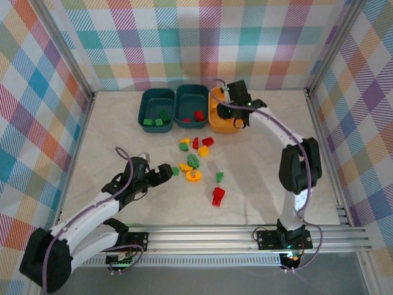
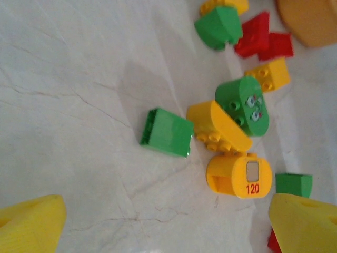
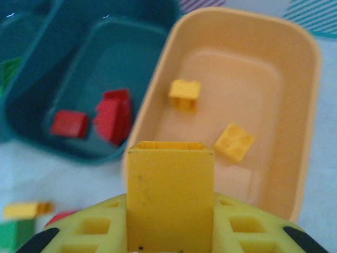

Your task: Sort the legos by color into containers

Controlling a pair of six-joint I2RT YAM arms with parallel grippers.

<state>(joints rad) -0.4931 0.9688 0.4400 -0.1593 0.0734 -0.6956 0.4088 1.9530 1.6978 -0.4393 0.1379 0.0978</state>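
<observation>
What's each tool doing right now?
Left tool: open, holding nothing.
Right tool: closed on a yellow brick, over the orange tub.

**Layout at the recorded moment.** You had three tubs in a row at the far side of the table, side by side with walls touching: left tub, middle tub and right tub. Sorted bricks lay inside each tub. The loose bricks lay scattered in front of the row, near the table's middle. Your left gripper stood just left of that scatter. Your right gripper gripped the held brick over the right tub's near rim.
</observation>
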